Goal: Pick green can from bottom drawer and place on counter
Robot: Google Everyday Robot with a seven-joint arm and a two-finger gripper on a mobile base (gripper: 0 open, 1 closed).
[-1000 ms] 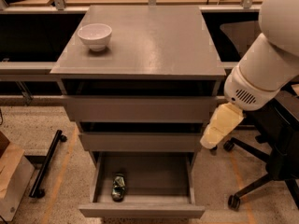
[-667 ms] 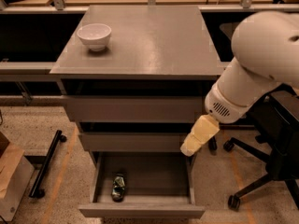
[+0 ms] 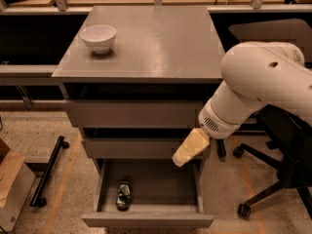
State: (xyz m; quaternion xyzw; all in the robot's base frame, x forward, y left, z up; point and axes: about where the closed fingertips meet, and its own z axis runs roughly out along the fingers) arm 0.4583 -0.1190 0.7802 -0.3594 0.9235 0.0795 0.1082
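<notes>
Three grey drawers sit stacked under the counter, and only the bottom drawer is pulled out, its shallow grey inside showing. The can is in that drawer, toward the front left corner, close to the front wall and a little off the left wall. It is dark green with pale markings and appears to lie on its side, its length running front to back. The gripper, pale yellow, hangs above the drawer's rear right part, in front of the middle drawer, slanting down and to the left, well apart from the can. Whether it is spread or pressed together cannot be told. The white arm reaches in from the right, its bulky joint just beside the counter's right edge. A white bowl stands upright on the counter near its left edge. A black chair on casters stands to the right, partly behind the arm. A black bar on small wheels lies on the speckled floor to the left.
</notes>
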